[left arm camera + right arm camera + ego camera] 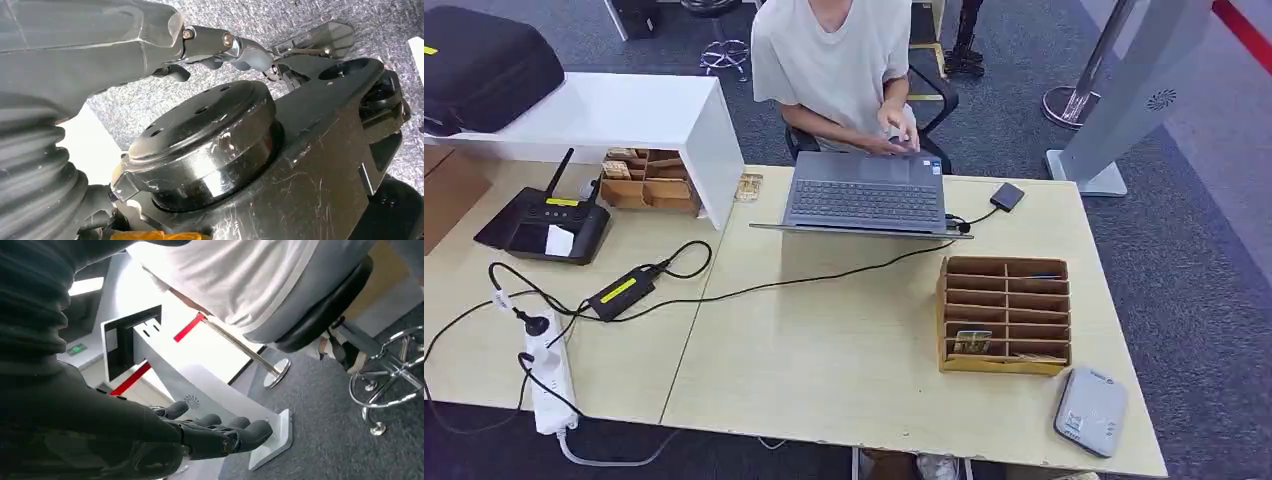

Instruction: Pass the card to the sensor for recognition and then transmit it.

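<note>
So far nothing is picked up. The right hand (220, 432) hangs beside the robot with its fingers (250, 431) loosely extended and grasping nothing; the left hand (260, 52) hangs low too, its fingers apparently released, though that cannot be told for sure. On the bench (824, 350), the card (972, 342) stands upright in a lower slot of the cardboard rack (1005, 314) at about four o'clock, likely so its top edge is easy to pinch. It looks small, with a printed face. The grey sensor (1090, 410) lies just beside the rack, toward five o'clock. A person (844, 60) types on a laptop (864, 198) at twelve.
</note>
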`<move>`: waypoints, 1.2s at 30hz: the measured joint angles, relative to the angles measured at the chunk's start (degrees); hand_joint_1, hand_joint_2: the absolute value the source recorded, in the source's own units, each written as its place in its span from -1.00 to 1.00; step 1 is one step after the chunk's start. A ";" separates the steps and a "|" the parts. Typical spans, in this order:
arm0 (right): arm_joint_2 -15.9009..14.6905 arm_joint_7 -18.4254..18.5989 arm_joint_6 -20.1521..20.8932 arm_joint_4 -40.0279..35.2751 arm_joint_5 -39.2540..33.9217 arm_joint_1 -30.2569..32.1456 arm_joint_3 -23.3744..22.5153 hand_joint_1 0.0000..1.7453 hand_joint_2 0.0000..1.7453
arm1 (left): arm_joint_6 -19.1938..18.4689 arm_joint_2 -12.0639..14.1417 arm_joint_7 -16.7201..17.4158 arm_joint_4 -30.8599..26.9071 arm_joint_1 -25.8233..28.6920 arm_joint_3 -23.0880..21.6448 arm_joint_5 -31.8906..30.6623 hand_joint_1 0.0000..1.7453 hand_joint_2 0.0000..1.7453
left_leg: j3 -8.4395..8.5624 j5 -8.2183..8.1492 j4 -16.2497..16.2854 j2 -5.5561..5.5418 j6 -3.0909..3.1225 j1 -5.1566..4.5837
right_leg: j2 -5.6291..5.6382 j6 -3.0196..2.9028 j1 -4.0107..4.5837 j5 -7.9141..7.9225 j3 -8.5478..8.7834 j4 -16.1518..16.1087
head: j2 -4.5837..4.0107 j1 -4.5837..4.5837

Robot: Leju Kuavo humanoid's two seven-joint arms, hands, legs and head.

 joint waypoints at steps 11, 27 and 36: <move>0.33 -0.61 0.68 0.00 1.05 0.03 0.00 -1.00 1.00 | 0.57 -0.31 0.79 0.00 -0.02 0.00 0.96 -1.00 1.00 | 0.02 0.00 -0.02 0.00 0.00 0.02 | 0.00 -0.03 0.02 -0.02 -0.01 0.02 | 0.00 0.00; 0.57 -0.52 0.68 0.00 1.05 0.03 0.00 -1.00 1.00 | 0.57 -0.33 0.79 0.00 -0.02 0.00 0.96 -1.00 1.00 | 0.02 0.00 -0.02 0.00 0.00 0.01 | 0.00 -0.03 0.01 -0.02 0.00 0.01 | 0.00 0.00; 2.32 -0.83 4.59 0.02 0.78 0.06 0.00 -1.00 -1.00 | 0.66 -0.37 0.83 0.00 0.33 -0.85 0.96 -1.00 1.00 | 0.03 0.00 -0.02 0.00 0.00 0.02 | 0.01 -0.04 0.02 -0.02 0.00 0.02 | 0.00 0.00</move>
